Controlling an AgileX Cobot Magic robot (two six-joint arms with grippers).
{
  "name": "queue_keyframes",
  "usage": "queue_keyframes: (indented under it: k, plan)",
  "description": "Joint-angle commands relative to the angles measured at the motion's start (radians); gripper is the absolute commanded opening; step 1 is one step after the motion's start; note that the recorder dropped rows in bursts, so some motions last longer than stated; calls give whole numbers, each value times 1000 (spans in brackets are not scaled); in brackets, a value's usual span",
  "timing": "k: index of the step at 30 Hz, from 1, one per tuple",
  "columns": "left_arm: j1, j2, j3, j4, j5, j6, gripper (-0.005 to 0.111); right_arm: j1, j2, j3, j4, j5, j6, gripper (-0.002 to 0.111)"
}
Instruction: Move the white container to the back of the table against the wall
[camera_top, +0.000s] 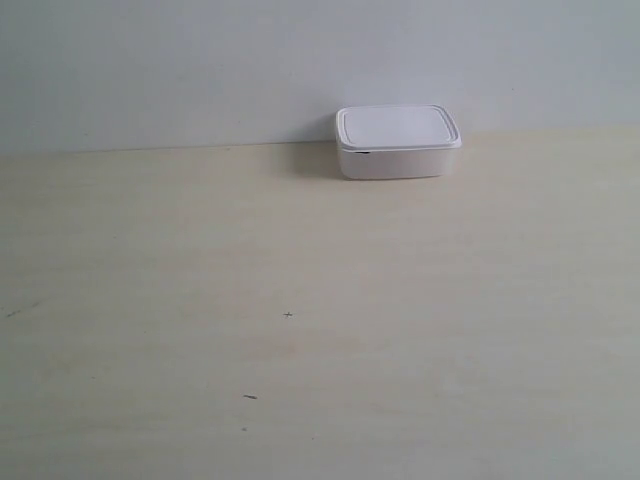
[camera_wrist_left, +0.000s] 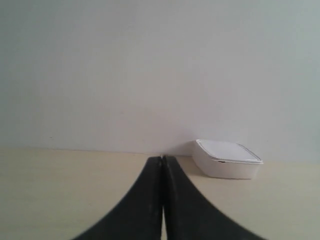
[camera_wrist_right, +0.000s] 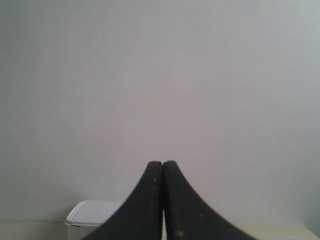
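Both tools are pressed together, holding nothing: the left tool (camera_wrist_left: 162, 160) shows its dark fingers meeting at the tips, and the right tool (camera_wrist_right: 163, 164) looks the same. Neither arm appears in the exterior view.

The box (camera_top: 398, 142) sits on the tabletop (camera_top: 300, 300) well ahead of both tools, at the far edge where the wall (camera_top: 200, 60) rises. From the left tool it lies ahead and off to one side (camera_wrist_left: 227, 160). From the right tool it lies ahead and lower (camera_wrist_right: 92, 215), partly behind a finger and cut off by the picture's edge.

I'd judge it light and fairly stiff, thin plastic with smooth walls that could slip in a pinch. The lid (camera_top: 397, 126) has a rim that overhangs, so a hold across the narrow walls just under that rim seems safest. Nudging a side wall flat along the tabletop would also do.

Its contents are hidden, so its true weight is a guess. Its rear face is out of sight, and I cannot tell whether it touches the wall or stops just short. A small dark mark under the lid's rim is too small to make out.
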Motion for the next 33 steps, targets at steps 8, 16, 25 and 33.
queue_keyframes:
  k: [8,16,25,33]
  plan:
    - [5,-6,81,-49,-26,42,0,-4,3,5,1,136,-1,0]
    - [5,-6,81,-47,-5,42,0,-4,3,5,19,358,-1,0]
    - [5,-6,81,-47,37,42,0,-4,3,5,19,380,-1,0]
    - [5,-6,81,-47,103,42,0,-4,3,5,19,380,-1,0]
